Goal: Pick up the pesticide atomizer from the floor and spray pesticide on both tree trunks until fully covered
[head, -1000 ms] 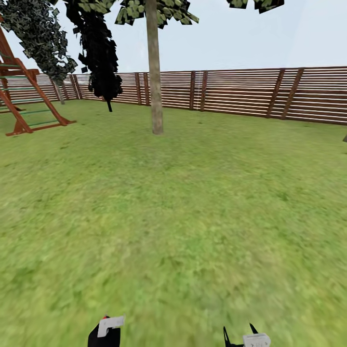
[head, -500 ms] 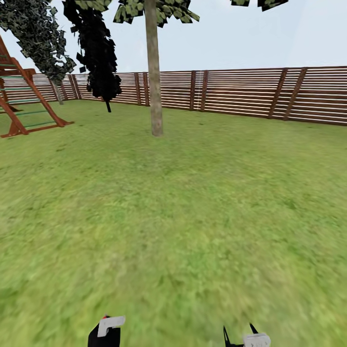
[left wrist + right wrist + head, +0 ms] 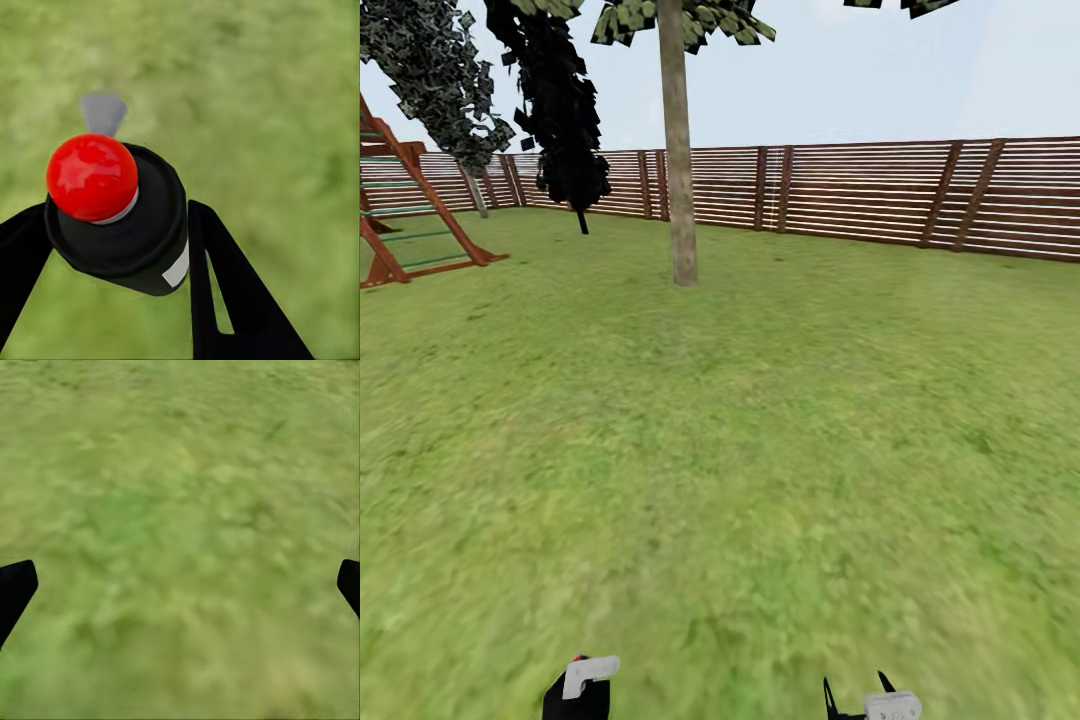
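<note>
Currently left gripper [image 3: 112,247] is clamped on the pesticide atomizer [image 3: 124,225]: black body, red cap, white label patch, one finger [image 3: 225,300] on each side. Right gripper [image 3: 180,581] is spread wide over bare grass [image 3: 180,472]. Tree trunk [image 3: 680,170] stands upper-centre of the head view, before the fence [image 3: 860,190].

glossy red cap on matt black pesticide atomizer [image 3: 124,225], slatted wooden fence [image 3: 860,190], rough grass lawn [image 3: 760,450]

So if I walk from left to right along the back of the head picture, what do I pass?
Red wooden climbing frame → grey leafy tree → dark black tree → tall tree trunk → long brown fence.
</note>
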